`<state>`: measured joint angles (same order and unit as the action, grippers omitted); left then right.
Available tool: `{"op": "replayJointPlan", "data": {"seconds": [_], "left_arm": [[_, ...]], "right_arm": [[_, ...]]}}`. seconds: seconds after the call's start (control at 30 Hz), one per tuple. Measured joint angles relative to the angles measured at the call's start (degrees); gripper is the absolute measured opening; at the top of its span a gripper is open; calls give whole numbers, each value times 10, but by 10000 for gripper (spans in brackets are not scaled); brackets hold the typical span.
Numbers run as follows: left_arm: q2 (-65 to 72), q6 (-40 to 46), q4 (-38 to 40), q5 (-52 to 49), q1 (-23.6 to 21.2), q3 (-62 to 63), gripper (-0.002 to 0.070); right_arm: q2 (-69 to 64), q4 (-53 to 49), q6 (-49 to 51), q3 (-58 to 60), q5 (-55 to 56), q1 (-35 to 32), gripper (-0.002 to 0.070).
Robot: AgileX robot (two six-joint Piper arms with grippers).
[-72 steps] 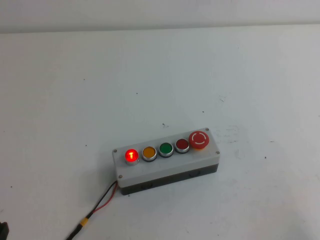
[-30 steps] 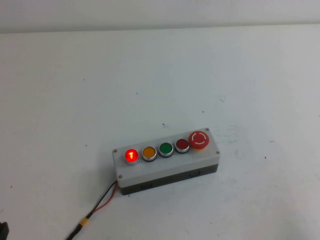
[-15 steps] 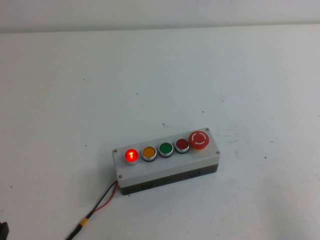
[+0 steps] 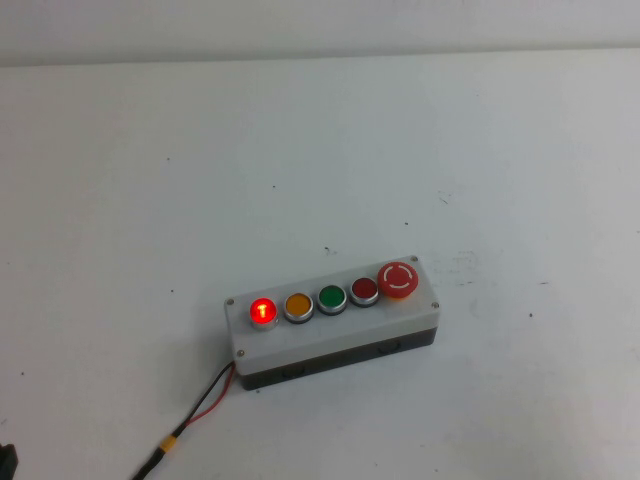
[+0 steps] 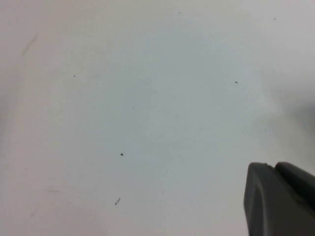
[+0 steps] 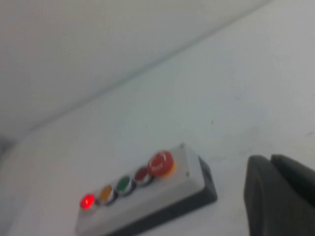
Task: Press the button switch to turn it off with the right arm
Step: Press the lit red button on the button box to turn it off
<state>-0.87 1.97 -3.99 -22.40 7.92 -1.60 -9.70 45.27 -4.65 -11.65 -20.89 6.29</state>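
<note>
Switch box [image 4: 332,320] sits ahead of the right gripper [image 6: 278,196], apart from it. Its long axis runs left to right, with the lit red button [image 4: 263,311] at the left end and the mushroom button [image 4: 398,279] at the right. The left gripper [image 5: 280,201] hangs over the table [image 5: 147,98] – I cannot tell either claw's state

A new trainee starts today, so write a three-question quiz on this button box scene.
1. True or false: every button on the box is dark.
2. Which button neighbours the big mushroom button? A green, B small dark red button, C orange.
3. Fill in: the left gripper hangs over bare ___, while the right gripper sits apart from the box.
Key: 1 false, the leftmost red button glows. 2 B. 3 table.
</note>
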Motion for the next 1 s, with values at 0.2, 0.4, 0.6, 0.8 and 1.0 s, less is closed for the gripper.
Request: {"op": "replayJointPlan", "data": {"seconds": [0.2,0.4,0.6,0.8,1.0], "left_arm": [[0,0,0,0,0,0,-2],[0,0,0,0,0,0,-2],[0,0,0,0,0,0,-2],[0,0,0,0,0,0,-2],[0,0,0,0,0,0,-2]], "right_arm": [[-204,-103,0,-135,-182,0,-16],[-406,-163,-33,-269,-306,1,-15],[-569,-250,-4,-411,-333,102,-15],[-708,-357,74,-552,-345,271,-15],[-845,-385,84,-713,-357,390,-15]]}}
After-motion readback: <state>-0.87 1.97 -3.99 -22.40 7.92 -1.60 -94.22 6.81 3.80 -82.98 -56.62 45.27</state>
